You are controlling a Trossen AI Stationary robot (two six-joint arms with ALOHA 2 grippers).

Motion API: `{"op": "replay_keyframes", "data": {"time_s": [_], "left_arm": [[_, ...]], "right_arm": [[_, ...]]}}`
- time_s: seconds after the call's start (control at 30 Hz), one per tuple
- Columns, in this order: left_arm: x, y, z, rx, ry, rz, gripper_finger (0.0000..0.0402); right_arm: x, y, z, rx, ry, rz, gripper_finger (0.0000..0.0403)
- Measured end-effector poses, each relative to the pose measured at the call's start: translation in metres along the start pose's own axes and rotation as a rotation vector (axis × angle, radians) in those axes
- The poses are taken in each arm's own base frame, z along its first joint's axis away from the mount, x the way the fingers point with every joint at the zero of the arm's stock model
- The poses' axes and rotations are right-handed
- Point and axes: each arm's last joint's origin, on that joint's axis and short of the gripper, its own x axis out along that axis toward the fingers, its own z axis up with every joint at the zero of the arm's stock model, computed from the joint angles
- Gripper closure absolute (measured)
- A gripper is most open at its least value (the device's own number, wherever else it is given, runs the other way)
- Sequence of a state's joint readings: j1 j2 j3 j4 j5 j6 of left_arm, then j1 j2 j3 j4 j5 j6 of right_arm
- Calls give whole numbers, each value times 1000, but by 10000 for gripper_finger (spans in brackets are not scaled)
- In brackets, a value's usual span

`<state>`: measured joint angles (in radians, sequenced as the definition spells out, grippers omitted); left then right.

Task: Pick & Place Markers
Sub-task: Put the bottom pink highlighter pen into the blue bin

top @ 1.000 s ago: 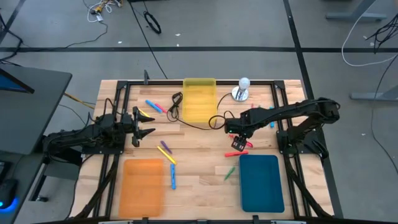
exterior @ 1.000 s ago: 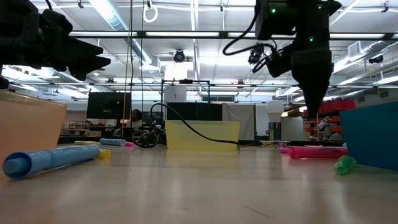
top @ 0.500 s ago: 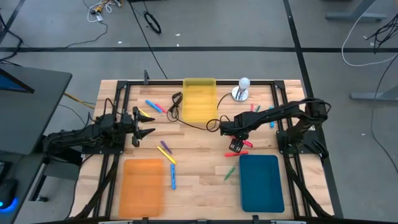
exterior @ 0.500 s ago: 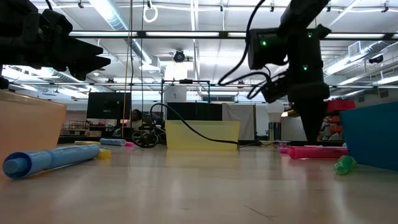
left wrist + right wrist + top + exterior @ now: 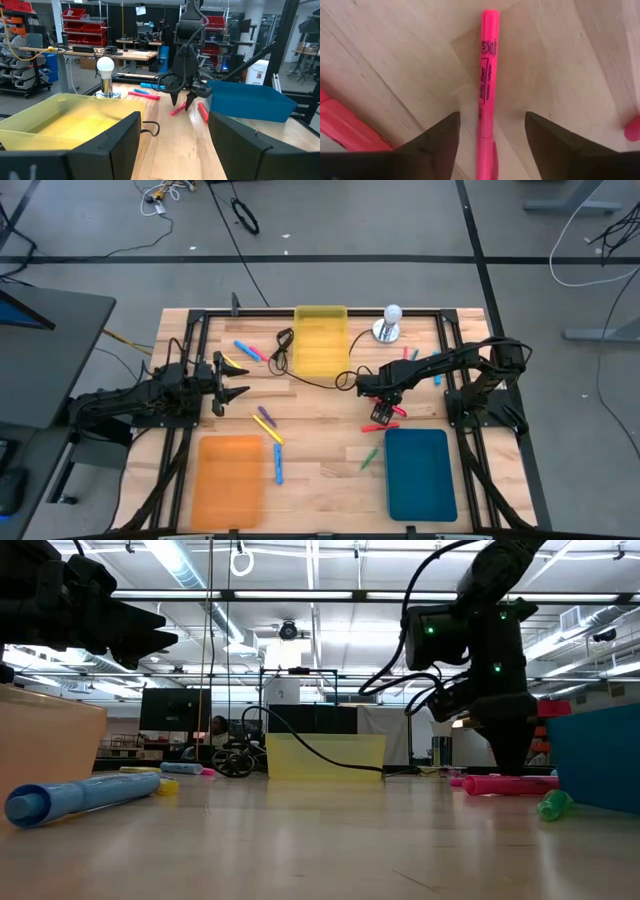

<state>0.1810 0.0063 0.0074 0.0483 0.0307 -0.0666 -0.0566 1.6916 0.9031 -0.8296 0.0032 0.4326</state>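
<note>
A pink marker (image 5: 487,85) lies flat on the wooden table (image 5: 320,445), its length running straight through the gap between the right arm's fingers (image 5: 436,145), which stand spread on either side of it with bare wood showing between each fingertip and the barrel, so nothing is gripped. In the high view these right fingers (image 5: 379,416) point down just beyond the far edge of the teal tray (image 5: 420,475), with the pink marker (image 5: 386,424) under them and another pink marker (image 5: 397,411) just beside them; the low view shows the tips down at the table beside a pink marker (image 5: 505,784) and a green marker (image 5: 552,805) near the tray's wall. Farther from these fingers, a yellow marker (image 5: 267,430), a purple marker (image 5: 266,416) and a blue marker (image 5: 278,465) lie between the orange tray (image 5: 230,480) and the table's middle, well apart from either arm. The left arm's fingers (image 5: 238,378) hang spread and empty above the table's left side, aimed toward the yellow tray (image 5: 320,340), with a blue marker (image 5: 244,348) and a pink one beyond them.
</note>
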Motion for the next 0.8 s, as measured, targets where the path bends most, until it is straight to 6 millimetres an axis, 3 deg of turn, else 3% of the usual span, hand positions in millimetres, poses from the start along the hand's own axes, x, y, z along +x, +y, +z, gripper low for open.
{"op": "replay_keyframes", "data": {"time_s": [0.53,0.63,0.8], "left_arm": [[0,0,0,0,0,0,163],[0,0,0,0,0,0,163],[0,0,0,0,0,0,163]], "right_arm": [[3,2,2,2,7,23,373],[3,2,2,2,7,23,390],[4,2,2,2,8,23,383]]}}
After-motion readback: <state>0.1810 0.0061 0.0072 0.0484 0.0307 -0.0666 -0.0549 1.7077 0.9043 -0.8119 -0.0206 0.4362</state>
